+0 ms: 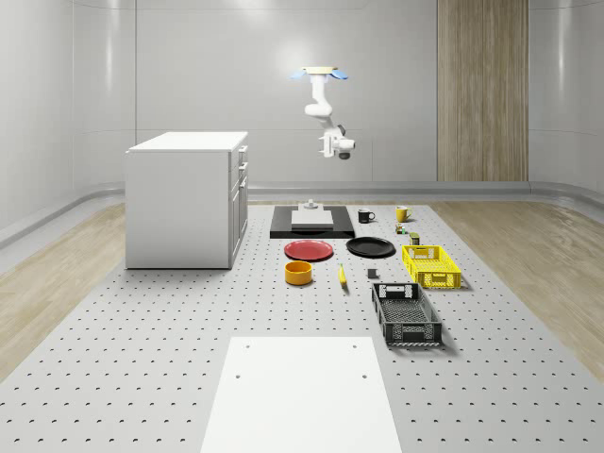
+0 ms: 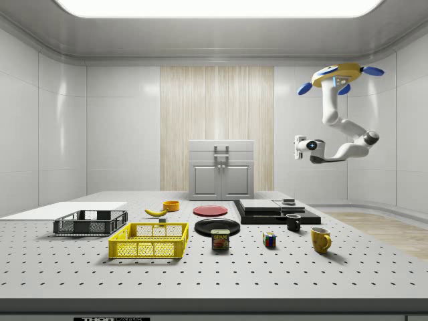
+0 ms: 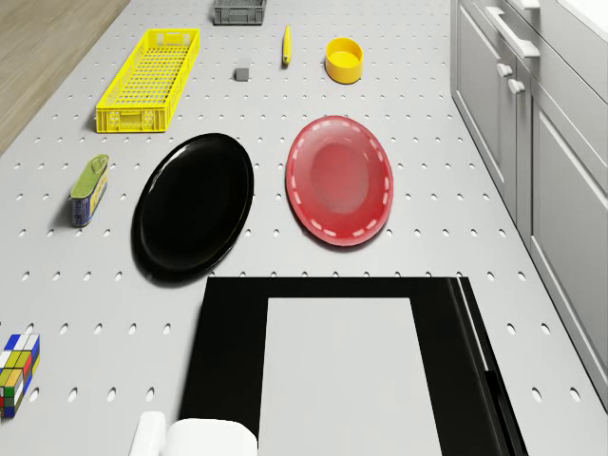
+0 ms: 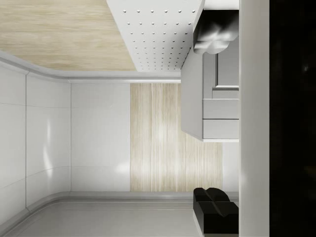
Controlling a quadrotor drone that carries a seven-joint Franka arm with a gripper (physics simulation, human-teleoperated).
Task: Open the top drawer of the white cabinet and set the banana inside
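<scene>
Whole-scene view: I hover high above the black platform (image 1: 312,223), jaws (image 1: 342,151) in mid-air, their state I cannot tell. One banana (image 1: 342,275) lies on the desk (image 1: 142,330) beside the orange bowl (image 1: 298,273), well apart from the white cabinet (image 1: 187,198), drawers shut. Likely light, soft, bruisable; grip mid-length. Two plates, two crates, two mugs.

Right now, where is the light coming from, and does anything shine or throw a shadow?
Side view: a bright ceiling panel lights the room from above, and the yellow crate casts a soft shadow on the table. Whole-scene view: pale glare patches on the back wall; faint shadow beside the cabinet. Drone view: the red plate has a soft sheen.
</scene>
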